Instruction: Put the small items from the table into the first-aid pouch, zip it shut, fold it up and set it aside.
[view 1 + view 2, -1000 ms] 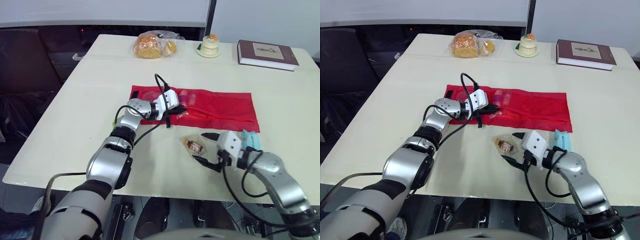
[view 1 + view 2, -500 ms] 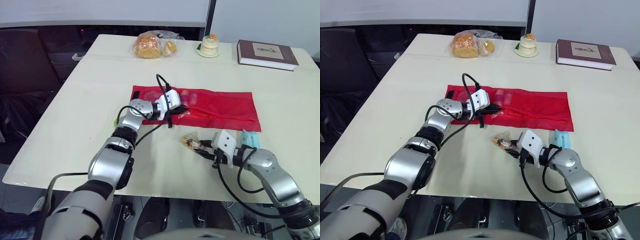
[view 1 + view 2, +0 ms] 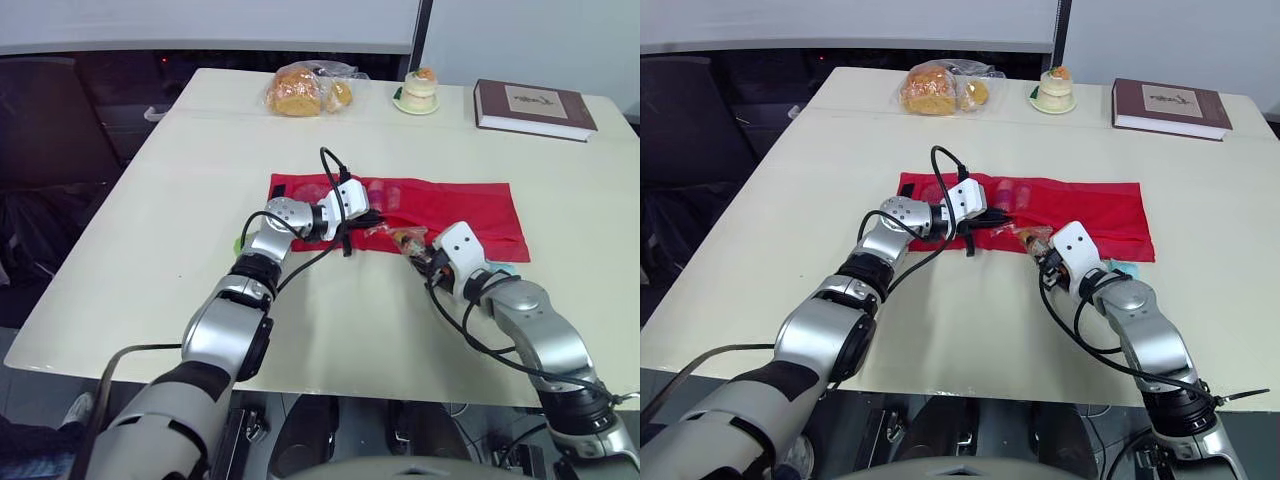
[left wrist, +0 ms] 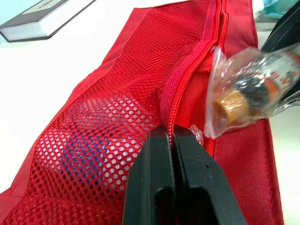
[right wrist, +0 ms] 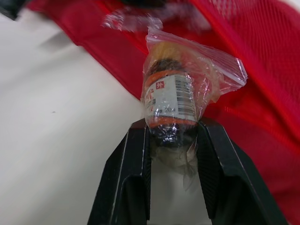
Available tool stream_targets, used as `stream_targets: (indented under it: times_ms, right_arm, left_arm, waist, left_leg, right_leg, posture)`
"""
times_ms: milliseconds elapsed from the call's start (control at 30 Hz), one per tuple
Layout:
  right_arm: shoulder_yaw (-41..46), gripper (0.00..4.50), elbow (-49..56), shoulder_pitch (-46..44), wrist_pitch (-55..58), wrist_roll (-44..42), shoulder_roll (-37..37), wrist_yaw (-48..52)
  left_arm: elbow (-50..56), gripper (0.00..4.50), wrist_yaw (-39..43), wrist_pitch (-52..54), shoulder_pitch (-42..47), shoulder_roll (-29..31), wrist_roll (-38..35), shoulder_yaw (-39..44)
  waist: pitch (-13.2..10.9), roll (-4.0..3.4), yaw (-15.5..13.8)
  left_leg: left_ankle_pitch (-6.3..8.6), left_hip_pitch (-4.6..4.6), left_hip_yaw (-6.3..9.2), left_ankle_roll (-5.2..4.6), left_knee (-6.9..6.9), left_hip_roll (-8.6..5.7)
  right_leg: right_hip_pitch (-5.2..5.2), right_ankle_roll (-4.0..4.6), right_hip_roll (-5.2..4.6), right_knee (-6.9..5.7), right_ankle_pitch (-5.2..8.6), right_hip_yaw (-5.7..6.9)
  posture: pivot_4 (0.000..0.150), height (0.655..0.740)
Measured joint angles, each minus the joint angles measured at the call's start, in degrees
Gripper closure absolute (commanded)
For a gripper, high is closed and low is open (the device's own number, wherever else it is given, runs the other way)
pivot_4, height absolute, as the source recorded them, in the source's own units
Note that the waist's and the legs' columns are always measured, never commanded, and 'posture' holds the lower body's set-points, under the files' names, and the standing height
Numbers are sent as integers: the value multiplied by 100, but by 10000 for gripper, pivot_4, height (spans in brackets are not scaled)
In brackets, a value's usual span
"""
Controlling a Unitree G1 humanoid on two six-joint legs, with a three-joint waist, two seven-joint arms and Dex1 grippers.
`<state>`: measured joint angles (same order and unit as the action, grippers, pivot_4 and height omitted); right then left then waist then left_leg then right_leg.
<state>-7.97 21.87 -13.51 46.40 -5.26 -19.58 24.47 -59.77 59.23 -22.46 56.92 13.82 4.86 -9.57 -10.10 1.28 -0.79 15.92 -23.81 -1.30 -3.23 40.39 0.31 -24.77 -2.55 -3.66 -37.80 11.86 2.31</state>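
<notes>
Clamped narrow in the right claw [image 5: 172, 132]: a small brown bottle [image 5: 169, 96] sealed in a clear plastic bag, gripped at one end. Picked up off the surface within the last second, from a spot nearer the front edge and from between wide-open fingers, then carried up to the near edge of the red pouch [image 3: 455, 205]. Now hanging just beside the left claw [image 4: 173, 135], over the zip line. Left claw pinched tight on the zip edge of the mesh pocket, same as a second ago, lifting that edge. Already inside the mesh: something blue and pale, too blurred to name. For the task, probably one more item about to go in, needing only a push through the gap between the zip halves; width of that gap impossible to judge from here. Still waiting after that: a teal packet [image 3: 1123, 268] on the surface just beside the pouch's near right corner, partly hidden behind the right wrist. Then zipping, folding, setting aside, none of it begun. Around the pouch, a pale cream surface [image 3: 150, 200]. Along its far edge, well apart from the work: a bag of bread rolls [image 3: 305, 90], a small cake on a saucer [image 3: 418, 92], a dark red book [image 3: 535, 108]. Beyond that, a white wall at the back, dark chairs and dark floor off to the left.
</notes>
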Motion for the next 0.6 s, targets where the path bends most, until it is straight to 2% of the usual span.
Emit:
stream_targets:
  times_ms: [167,300,600]
  right_arm:
    - [283,37078,206,-53,713,-64,454,-513]
    - [691,37078,189,-232,1179,-194,1098,-1025]
    - [927,37078,-279,-714,1316,-194,1607,-1607]
  left_arm:
    - [179,45000,65,43,-145,-55,-18,0]
    - [334,45000,115,89,-249,-95,-53,-5]
    - [647,45000,250,153,-447,-106,-56,-76]
  waist:
    - [1,-1,-4]
    - [1,-2,-2]
    - [1,-4,20]
  left_leg:
    - [0,2,1,0,0,0]
    - [0,2,1,0,0,0]
    - [0,3,0,0,-2,1]
  right_leg:
    - [1,0,0,-1,0,0]
    - [0,0,0,-4,0,0]
    - [-1,0,2,-5,0,-2]
  posture:
    - [1500,7289]
    - [1500,7289]
    - [1500,7289]
